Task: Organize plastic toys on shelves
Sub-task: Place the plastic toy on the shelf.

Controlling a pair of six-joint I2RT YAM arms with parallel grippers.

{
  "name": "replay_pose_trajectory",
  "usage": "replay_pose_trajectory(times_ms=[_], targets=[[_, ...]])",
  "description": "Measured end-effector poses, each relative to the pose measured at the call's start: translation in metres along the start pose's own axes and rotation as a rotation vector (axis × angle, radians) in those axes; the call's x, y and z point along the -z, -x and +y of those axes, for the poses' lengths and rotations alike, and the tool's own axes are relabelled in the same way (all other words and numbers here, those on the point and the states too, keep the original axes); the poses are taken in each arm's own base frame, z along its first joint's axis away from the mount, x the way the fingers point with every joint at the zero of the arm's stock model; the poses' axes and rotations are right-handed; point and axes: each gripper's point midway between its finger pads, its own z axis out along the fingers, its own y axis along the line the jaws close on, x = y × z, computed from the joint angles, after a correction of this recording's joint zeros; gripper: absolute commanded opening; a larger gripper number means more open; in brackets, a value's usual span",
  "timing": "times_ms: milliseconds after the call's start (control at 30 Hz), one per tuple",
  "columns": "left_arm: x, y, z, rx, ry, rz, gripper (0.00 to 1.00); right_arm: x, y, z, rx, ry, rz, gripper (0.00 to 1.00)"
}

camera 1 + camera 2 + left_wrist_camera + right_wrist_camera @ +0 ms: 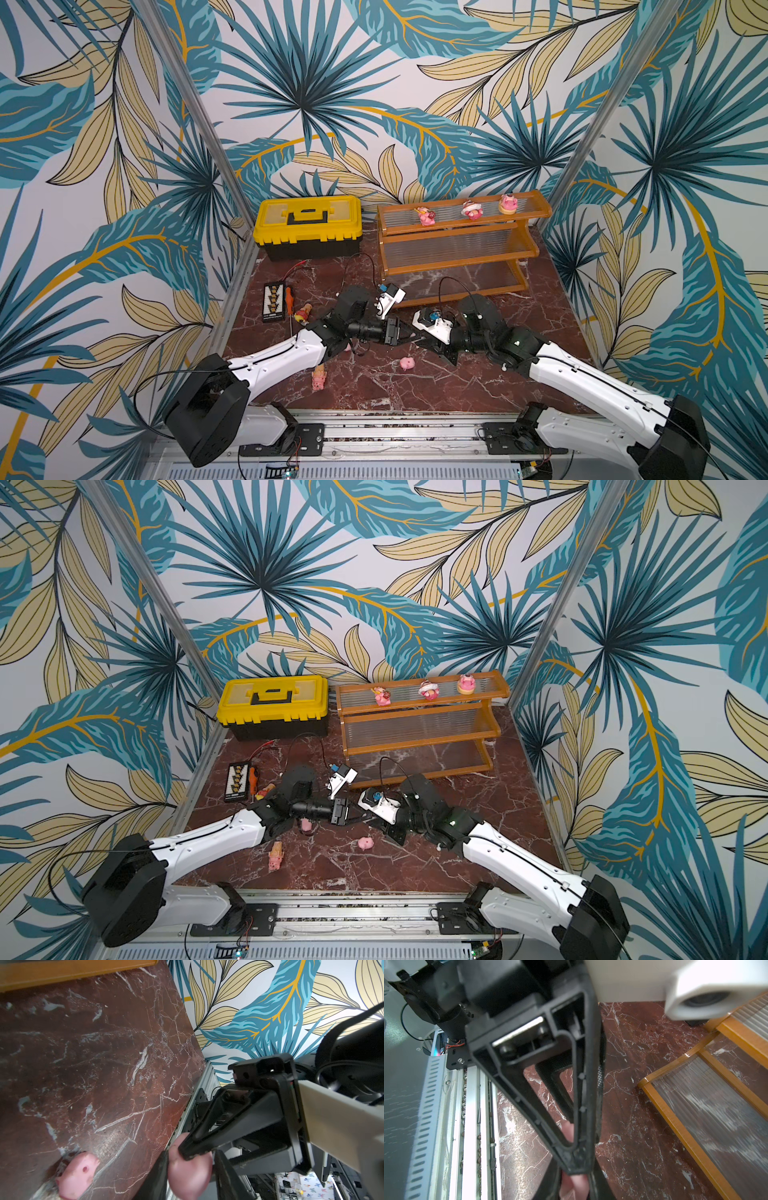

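Right gripper (580,1169) holds piglet (191,1174) between left gripper's (190,1184) fingers, table (457,382) edges well clear

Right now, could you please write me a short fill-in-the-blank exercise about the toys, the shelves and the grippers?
1. The shelves hold ___ toys, all on the top tier.
2. The toolbox beside the shelves has a ___ lid.
3. The right gripper grips a ___ figurine.

Missing words: three; yellow; pink.
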Motion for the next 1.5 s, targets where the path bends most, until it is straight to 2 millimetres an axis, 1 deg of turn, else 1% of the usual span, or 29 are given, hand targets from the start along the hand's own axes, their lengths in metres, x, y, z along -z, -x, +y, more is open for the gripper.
replay_pose_trajectory(times_ms=[67, 100, 167, 267, 333, 433, 467, 533, 667, 700, 800, 900, 967, 1033, 1067, 1133, 1167, 1233, 1300, 1400, 1500], targets=[[-0.001, -0.001, 0.0, 0.004, -0.002, 0.004, 0.25, 0.0, -0.001, 0.0, -0.001, 0.0, 0.005, 0.21], [-0.001, -0.001, 0.0, 0.006, -0.004, 0.005, 0.23, 0.0, -0.001, 0.0, -0.001, 0.0, 0.006, 0.21], [0.0, 0.0, 0.0, 0.006, -0.002, 0.005, 0.16, 0.0, -0.001, 0.0, -0.001, -0.002, 0.007, 0.21], [0.001, 0.001, 0.002, 0.013, 0.007, 0.001, 0.07, 0.0, -0.002, -0.001, -0.001, -0.012, 0.011, 0.22], [0.001, 0.002, 0.002, 0.014, 0.014, -0.004, 0.03, 0.0, -0.002, -0.002, -0.001, -0.017, 0.011, 0.22], [0.004, 0.002, 0.0, 0.017, 0.021, -0.011, 0.01, 0.0, 0.0, -0.003, 0.004, -0.022, 0.005, 0.24], [0.005, 0.003, -0.001, 0.014, 0.024, -0.017, 0.0, 0.0, 0.001, -0.003, 0.006, -0.025, 0.0, 0.27], [0.008, 0.005, -0.003, 0.007, 0.03, -0.033, 0.0, 0.001, 0.005, -0.004, 0.004, -0.032, -0.016, 0.39], [0.02, 0.011, -0.018, -0.032, 0.035, -0.088, 0.0, 0.007, 0.013, -0.014, -0.022, -0.094, -0.046, 0.73], [0.025, 0.013, -0.023, -0.044, 0.037, -0.11, 0.0, 0.01, 0.016, -0.017, -0.037, -0.117, -0.06, 0.78], [0.048, 0.03, -0.041, -0.091, 0.05, -0.239, 0.0, 0.033, 0.031, -0.027, -0.082, -0.214, -0.157, 0.85], [0.079, 0.05, -0.063, -0.128, 0.038, -0.437, 0.0, 0.064, 0.049, -0.036, -0.19, -0.302, -0.317, 0.84], [0.102, 0.062, -0.075, -0.129, 0.01, -0.588, 0.0, 0.079, 0.063, -0.041, -0.318, -0.322, -0.45, 0.78], [0.118, 0.073, -0.081, -0.104, -0.017, -0.702, 0.0, 0.086, 0.076, -0.047, -0.474, -0.298, -0.583, 0.71], [0.124, 0.078, -0.083, -0.09, -0.034, -0.749, 0.0, 0.086, 0.083, -0.05, -0.57, -0.269, -0.653, 0.7], [0.134, 0.09, -0.09, -0.057, -0.073, -0.828, 0.0, 0.08, 0.094, -0.057, -0.732, -0.202, -0.735, 0.64], [0.138, 0.097, -0.093, -0.04, -0.099, -0.866, 0.0, 0.074, 0.1, -0.061, -0.811, -0.163, -0.77, 0.63], [0.142, 0.106, -0.097, -0.008, -0.141, -0.915, 0.0, 0.064, 0.108, -0.067, -0.938, -0.098, -0.808, 0.62], [0.143, 0.114, -0.097, 0.026, -0.169, -0.948, 0.0, 0.058, 0.119, -0.072, -1.035, -0.035, -0.849, 0.61], [0.144, 0.121, -0.096, 0.072, -0.199, -0.983, 0.0, 0.063, 0.144, -0.075, -1.123, 0.064, -0.938, 0.6], [0.148, 0.127, -0.103, 0.1, -0.232, -1.018, 0.0, 0.077, 0.173, -0.073, -1.145, 0.154, -1.02, 0.6]])
